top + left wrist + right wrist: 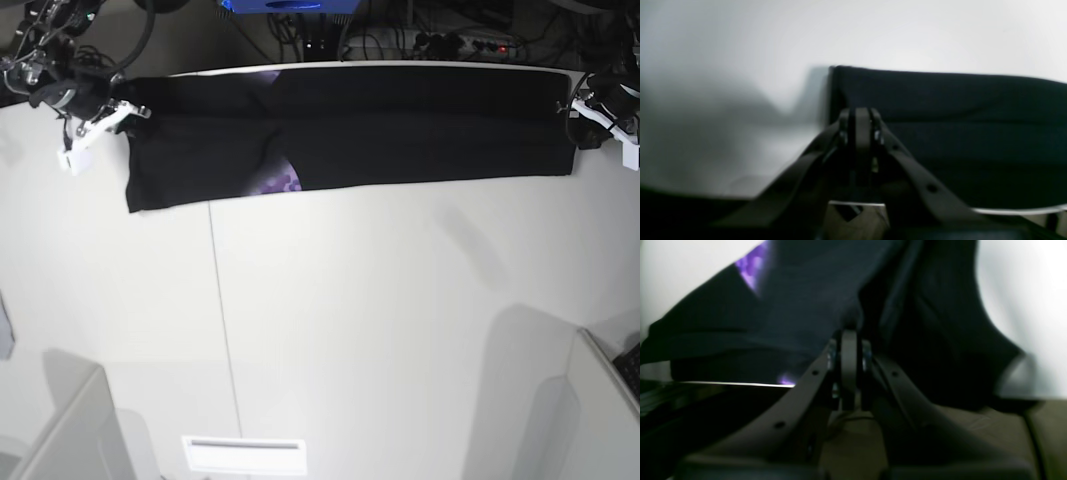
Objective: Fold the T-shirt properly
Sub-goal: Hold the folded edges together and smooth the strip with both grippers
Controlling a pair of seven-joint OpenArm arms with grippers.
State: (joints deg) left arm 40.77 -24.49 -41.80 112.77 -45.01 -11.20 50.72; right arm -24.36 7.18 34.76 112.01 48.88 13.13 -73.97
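White table (350, 320): T-shirt (400, 130) btwn fingers

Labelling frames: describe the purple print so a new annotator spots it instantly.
Start at the white table; along its far edge lies a long black T-shirt stretched between the two arms. Toward its left third, at the near edge, a small purple print peeks from a fold, the only colour on the cloth.
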